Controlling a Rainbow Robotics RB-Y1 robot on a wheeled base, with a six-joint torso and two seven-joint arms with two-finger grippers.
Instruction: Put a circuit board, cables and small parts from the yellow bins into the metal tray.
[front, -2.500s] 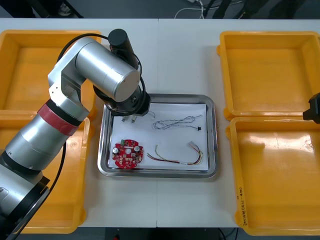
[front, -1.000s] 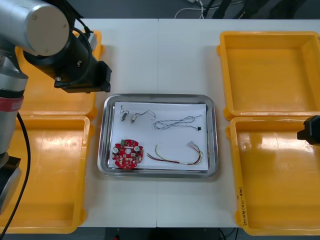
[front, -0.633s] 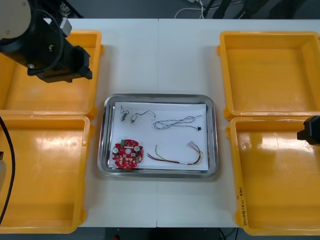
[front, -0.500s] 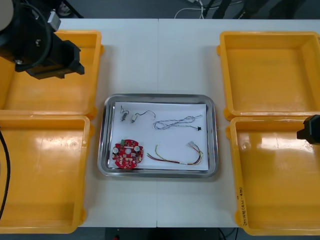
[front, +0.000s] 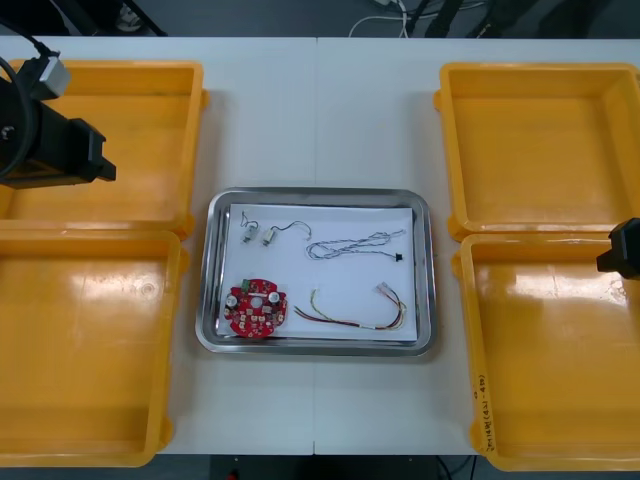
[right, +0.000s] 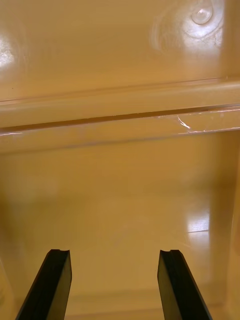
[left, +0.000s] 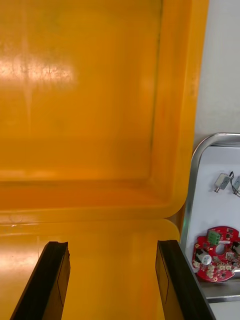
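**Tray loaded, both arms out at the bins**

The metal tray (front: 318, 194) sits mid-surface (front: 320, 100), white inside, between the yellow bins (front: 120, 70). It holds:

- the round red circuit board (front: 254, 308) in its near-left corner
- two small metal parts (front: 255, 233) in the far-left corner
- the twisted blue and white cable (front: 355, 243) on the far side
- the red and yellow cable (front: 355, 312) on the near side

Both cables lie with their long axis running left to right.

The left arm (front: 45, 150) hangs over the far-left bin at the scene's left edge. Its jaws are spread wide and hold nothing, above the seam where the two left bins meet. From those jaws the tray lies to the right. The board (left: 217, 247) and the small parts (left: 222, 181) are on the tray's near side to them, so the left arm is the closer one to these.

The right arm (front: 625, 250) waits at the right edge over the rims between the two right bins, its jaws also wide and empty.

All four bins look bare, so the task appears unfinished.
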